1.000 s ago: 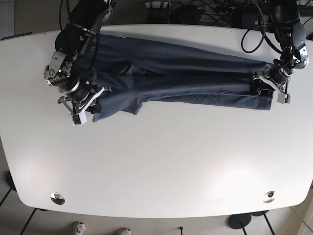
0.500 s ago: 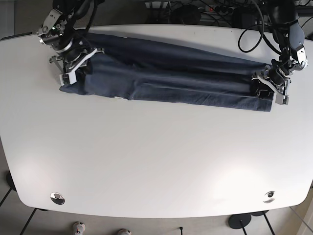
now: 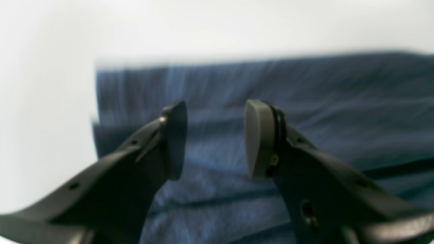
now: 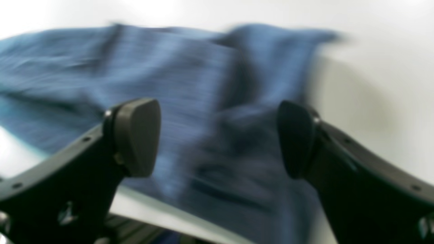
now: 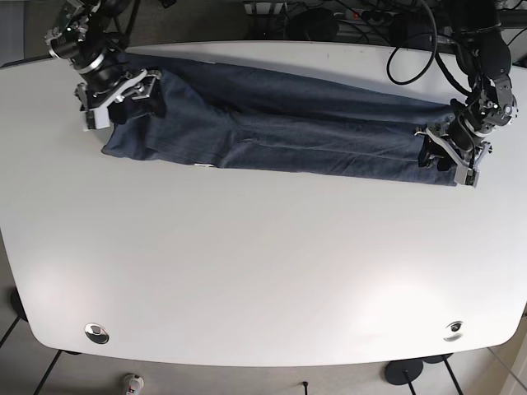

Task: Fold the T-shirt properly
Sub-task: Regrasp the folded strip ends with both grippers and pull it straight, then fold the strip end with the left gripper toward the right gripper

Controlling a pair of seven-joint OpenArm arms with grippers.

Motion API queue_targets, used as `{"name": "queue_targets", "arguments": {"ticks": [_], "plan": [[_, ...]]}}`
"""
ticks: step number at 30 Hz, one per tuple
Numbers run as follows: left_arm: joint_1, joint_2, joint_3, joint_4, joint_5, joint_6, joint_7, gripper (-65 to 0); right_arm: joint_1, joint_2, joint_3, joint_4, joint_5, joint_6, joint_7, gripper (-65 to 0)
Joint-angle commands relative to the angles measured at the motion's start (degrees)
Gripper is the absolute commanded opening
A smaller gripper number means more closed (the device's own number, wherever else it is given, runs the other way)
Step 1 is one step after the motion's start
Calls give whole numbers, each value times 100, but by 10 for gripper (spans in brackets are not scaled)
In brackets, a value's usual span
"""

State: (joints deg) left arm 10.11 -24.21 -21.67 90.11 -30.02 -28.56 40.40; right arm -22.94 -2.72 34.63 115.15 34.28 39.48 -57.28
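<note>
We saw the T-shirt (image 5: 272, 123) lying on the white table (image 5: 263, 263) as a long, dark blue band, stretched across the far part of the top from one side to the other. In the base view it looked folded lengthwise, with several creases running along it and a small pale tag at its near edge.

Our right pincer (image 5: 115, 95) stood at the end of the cloth on that view's left. In the right wrist view (image 4: 217, 139) its two fingers were spread wide, with blurred blue fabric showing in the broad gap between them and nothing pinched. The fabric there bunched into a darker fold near the middle, and bare table showed beyond its edge on the right side of that picture.

Our left pincer (image 5: 451, 156) stood at the opposite end of the shirt, on the base view's right. In the left wrist view (image 3: 215, 139) its fingers were parted by a narrower gap, and we could see cloth behind that gap rather than between the pads (image 3: 256, 139), so it gripped nothing. The straight end of the cloth ran down the left side of that picture, with white table past it. Both wrist pictures were blurred, so we could not tell whether either pincer touched the fabric.

Dark cables (image 5: 428, 49) trailed behind the table's far edge.
</note>
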Motion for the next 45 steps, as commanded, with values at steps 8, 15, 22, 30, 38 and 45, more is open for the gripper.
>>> {"name": "queue_targets", "arguments": {"ticks": [8,15,22,30,38,45], "plan": [[110,131,-26,-698,-27,-6,-150,-394,443,153,-654,-1120,-1121,52,475,-515],[57,139,-26,-1437,-35,12,-159,-394,1780,268,-637,-2940,-2703,52,1433,-450],[-233,148,-105,-1182,-308,-15,-106,-394,2544,435,-654,-3212,-3046,52,1530,-450],[277,122,-1565,-549,-2040,3,254,-210,2289,303,-654,-2438,-3046,52,1152,-450],[-92,113,-1617,-1912,-2031,3,333,-185,2263,224,-654,-2403,-3046,52,1143,-490],[-250,104,-677,-1964,-2031,38,333,-233,2263,215,-619,-2403,-2808,52,1143,-490]]}}
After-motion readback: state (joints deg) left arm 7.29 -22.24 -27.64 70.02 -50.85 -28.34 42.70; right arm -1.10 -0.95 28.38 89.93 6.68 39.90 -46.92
